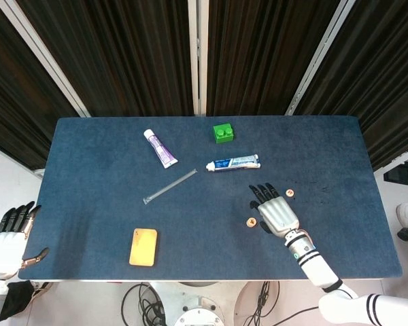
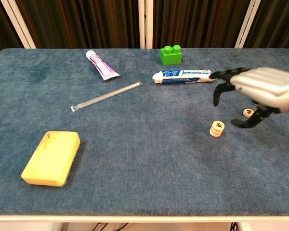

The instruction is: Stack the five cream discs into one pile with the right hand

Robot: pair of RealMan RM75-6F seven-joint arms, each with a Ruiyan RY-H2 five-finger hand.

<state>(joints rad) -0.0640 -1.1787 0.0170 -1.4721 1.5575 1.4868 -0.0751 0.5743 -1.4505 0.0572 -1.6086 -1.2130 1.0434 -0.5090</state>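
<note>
The pile of cream discs [image 2: 216, 128] stands on the blue tabletop [image 2: 144, 163], right of centre; it looks about three discs high. In the head view the pile [image 1: 251, 221] appears as one small round mark just left of my right hand [image 1: 277, 212]. A single cream disc [image 2: 248, 112] lies flat on the tabletop, near the pile and to its right, apart from it. In the head view a loose disc [image 1: 290, 193] shows just to the right of the fingers of the right hand.

In the chest view the right hand [image 2: 260, 94] hangs above the single disc, palm down, fingers spread and curved downward, holding nothing. It touches neither the disc nor the pile.

My left hand [image 1: 9, 241] is off the tabletop at its near left corner, fingers apart, holding nothing.

Other items on the tabletop:
- A white toothpaste tube [image 2: 183, 76] lies beyond the right hand.
- A green block [image 2: 170, 54] sits behind the tube, near the far edge.
- A purple-and-white tube [image 2: 101, 65] lies at far left of centre.
- A clear thin rod [image 2: 106, 96] lies slantwise near it.
- A yellow sponge [image 2: 52, 157] lies at near left.
</note>
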